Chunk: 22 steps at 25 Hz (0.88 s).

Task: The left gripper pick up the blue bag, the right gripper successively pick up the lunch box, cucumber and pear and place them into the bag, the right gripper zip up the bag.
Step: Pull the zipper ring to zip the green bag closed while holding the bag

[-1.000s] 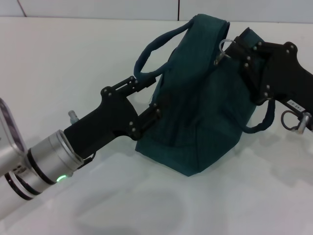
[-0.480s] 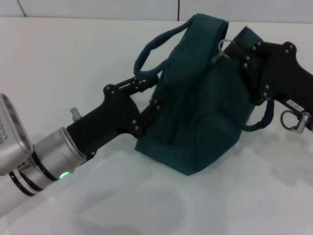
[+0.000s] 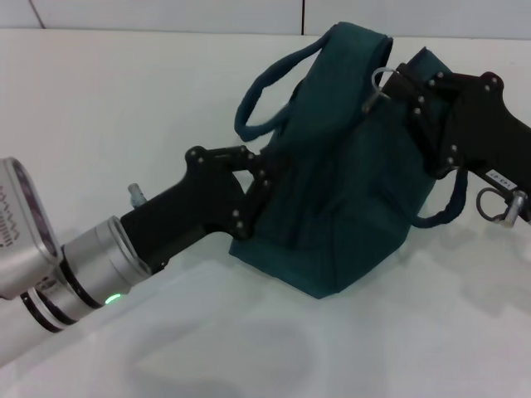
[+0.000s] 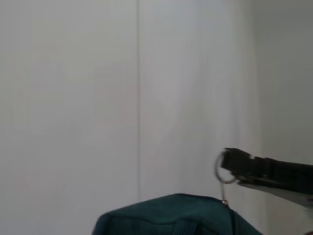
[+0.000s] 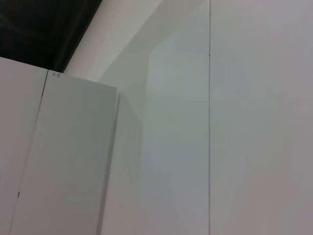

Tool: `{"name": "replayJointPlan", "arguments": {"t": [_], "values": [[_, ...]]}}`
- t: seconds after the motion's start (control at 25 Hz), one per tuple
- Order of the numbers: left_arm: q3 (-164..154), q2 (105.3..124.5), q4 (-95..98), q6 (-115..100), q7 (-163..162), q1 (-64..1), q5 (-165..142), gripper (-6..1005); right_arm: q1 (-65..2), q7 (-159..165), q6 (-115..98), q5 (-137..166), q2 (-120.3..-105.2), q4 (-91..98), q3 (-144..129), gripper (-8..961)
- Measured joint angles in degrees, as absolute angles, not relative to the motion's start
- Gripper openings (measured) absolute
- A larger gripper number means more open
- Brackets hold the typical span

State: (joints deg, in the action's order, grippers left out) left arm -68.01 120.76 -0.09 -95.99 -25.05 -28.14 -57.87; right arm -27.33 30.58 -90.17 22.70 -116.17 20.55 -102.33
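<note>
Left gripper (image 3: 255, 184) pinched on the blue bag's (image 3: 348, 182) side, right gripper (image 3: 397, 89) clamped at its zipper ring (image 3: 380, 80) — white table (image 3: 124, 108), pale walls.

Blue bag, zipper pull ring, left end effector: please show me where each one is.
Blue bag (image 3: 348, 207), head view, front fabric panel.
Zipper pull ring (image 3: 380, 79), head view, on the metal ring.
Left end effector (image 3: 259, 184), head view, between its fingertips.

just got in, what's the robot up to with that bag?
Both arms are on the blue bag, which sits on the white table. The left gripper is at the bag's near side, below one handle. The right gripper is at the top, by the zipper's ring pull. No lunch box, cucumber or pear is in view.
</note>
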Motion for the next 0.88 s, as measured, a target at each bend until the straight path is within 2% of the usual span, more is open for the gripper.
{"name": "replayJointPlan", "arguments": {"t": [0.24, 0.88], "values": [[-68.0, 120.64, 0.4, -97.3, -23.1, -27.9, -61.1, 45, -27.4, 30.6, -90.2, 22.6, -116.17, 20.7, -103.2, 17], [-68.1, 120.09, 0.5, -99.4, -14.1, -25.5, -65.6, 46, -26.8, 32.9, -89.1, 19.4, -116.17, 20.0, -102.5, 17]]}}
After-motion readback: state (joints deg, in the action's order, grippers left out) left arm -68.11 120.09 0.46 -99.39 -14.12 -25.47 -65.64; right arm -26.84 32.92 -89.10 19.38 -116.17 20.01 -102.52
